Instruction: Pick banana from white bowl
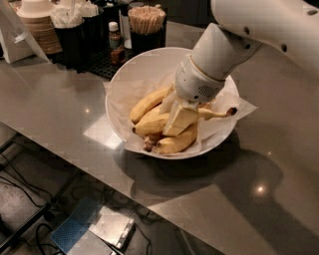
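since the banana (215, 113) lies among other bananas (149, 102) in the white bowl (149, 62), long stem pointing right, the hand (178, 121) sits low over its body; whether it grips, i cannot tell.

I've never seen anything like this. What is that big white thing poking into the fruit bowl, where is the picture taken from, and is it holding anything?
The white thing is a robot arm; its gripper, the claw at its tip, is down among the bananas in a white bowl lined with paper. It sits over the banana with the long stem. Whether it has grasped it cannot be seen. One camera looks down on the grey counter from above. Behind the bowl stand wooden sticks, a small bottle and stacked cups.
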### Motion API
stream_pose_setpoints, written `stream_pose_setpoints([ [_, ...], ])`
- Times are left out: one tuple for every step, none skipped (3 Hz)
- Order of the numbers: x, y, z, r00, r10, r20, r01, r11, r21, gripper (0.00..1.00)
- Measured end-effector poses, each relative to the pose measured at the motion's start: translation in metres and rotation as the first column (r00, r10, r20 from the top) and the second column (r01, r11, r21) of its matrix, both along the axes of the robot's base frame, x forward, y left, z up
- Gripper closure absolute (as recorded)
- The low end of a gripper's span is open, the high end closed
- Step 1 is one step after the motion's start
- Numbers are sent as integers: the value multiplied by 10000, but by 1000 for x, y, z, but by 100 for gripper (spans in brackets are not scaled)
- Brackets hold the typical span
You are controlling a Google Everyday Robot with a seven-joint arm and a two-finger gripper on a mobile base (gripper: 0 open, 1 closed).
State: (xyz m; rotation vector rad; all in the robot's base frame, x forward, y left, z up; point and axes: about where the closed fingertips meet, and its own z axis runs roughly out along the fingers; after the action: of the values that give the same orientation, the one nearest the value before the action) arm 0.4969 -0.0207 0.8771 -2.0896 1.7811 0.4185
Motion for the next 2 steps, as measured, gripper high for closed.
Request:
stream_pose_setpoints([
  [-5,-4,3,9975,-610,349,585,9960,670,96],
  [-39,-8,15,9832,-1532,996,1289,9678,2162,100],
])
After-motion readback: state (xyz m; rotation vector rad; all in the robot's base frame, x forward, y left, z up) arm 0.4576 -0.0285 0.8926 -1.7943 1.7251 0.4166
